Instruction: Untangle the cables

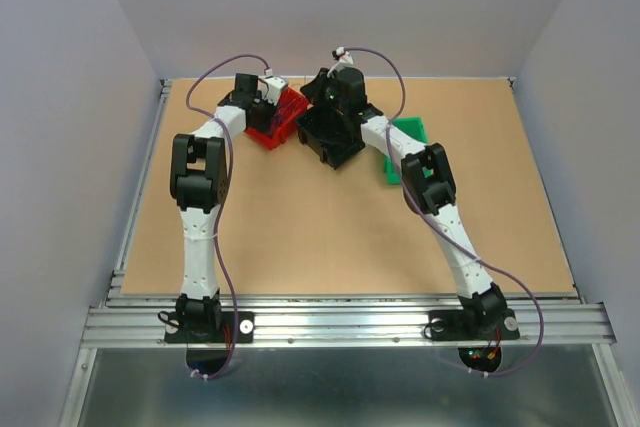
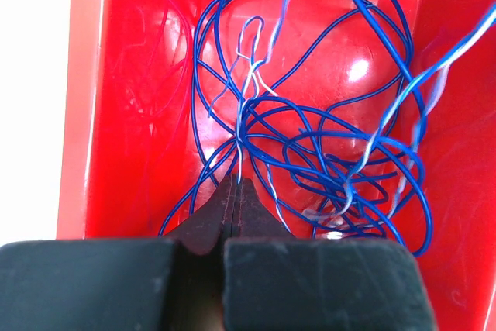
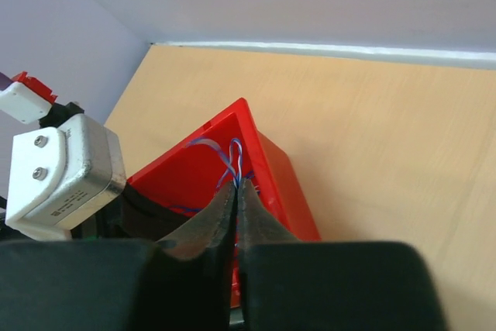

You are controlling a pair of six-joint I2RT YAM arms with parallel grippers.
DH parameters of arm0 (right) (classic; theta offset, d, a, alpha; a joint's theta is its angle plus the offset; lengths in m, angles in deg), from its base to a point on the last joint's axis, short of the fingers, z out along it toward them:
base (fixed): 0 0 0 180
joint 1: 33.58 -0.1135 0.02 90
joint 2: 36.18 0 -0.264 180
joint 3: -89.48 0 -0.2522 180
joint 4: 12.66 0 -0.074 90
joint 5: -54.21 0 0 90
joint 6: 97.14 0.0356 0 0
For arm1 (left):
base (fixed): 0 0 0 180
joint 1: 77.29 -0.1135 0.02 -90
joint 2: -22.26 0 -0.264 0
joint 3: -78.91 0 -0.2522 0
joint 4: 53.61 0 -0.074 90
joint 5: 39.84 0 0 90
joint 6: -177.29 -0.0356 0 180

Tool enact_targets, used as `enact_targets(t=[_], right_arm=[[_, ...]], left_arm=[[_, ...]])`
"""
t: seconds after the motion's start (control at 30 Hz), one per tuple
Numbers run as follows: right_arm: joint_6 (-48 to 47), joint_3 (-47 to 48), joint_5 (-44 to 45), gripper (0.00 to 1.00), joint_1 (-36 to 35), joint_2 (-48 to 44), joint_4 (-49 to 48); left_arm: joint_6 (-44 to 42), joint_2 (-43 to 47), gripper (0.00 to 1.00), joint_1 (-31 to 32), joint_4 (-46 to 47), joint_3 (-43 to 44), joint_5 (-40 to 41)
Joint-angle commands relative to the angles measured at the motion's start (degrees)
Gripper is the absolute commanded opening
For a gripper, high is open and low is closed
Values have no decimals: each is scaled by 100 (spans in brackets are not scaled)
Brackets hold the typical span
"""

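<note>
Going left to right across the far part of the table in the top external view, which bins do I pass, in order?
Red bin → black bin → green bin.

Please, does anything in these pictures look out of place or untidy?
Yes. The blue cables lie in a knotted heap inside the red bin, and one loop is pinched by the right jaws near the bin's corner. The bin sits askew to the table's edges.
</note>
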Motion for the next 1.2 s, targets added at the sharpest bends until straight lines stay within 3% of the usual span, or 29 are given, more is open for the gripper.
enact_targets(t=[0.0, 0.23, 0.33, 0.63, 1.0, 1.07, 1.1, 1.13, 1.17], right_arm=[[-303, 50, -102, 1, -211, -129, -49], [-978, 76, 223, 1, -465, -181, 399], [-1304, 181, 775, 1, -642, -190, 777], [-1331, 884, 777, 0, -677, 223, 1594], [-1314, 779, 909, 1, -669, 21, 2298], [-1340, 648, 882, 1, -668, -40, 2298], [-1349, 604, 882, 1, -668, -76, 2298], [-1358, 577, 909, 10, -668, -93, 2290], [-1349, 577, 961, 12, -668, -120, 2272]], left_arm=[[-48, 372, 0, -32, -295, -128, -172], [-75, 477, 0, -32, -321, -242, -260], [-57, 521, 0, -32, -312, -286, -268], [-74, 802, 0, 3, -137, -575, -585], [-66, 1198, 0, 136, 197, -1059, -497], [13, 1294, 5, 109, 294, -1138, -515], [39, 1330, 6, 92, 329, -1165, -506], [66, 1374, 8, 65, 364, -1182, -514], [127, 1444, 12, -13, 434, -1243, -558]])
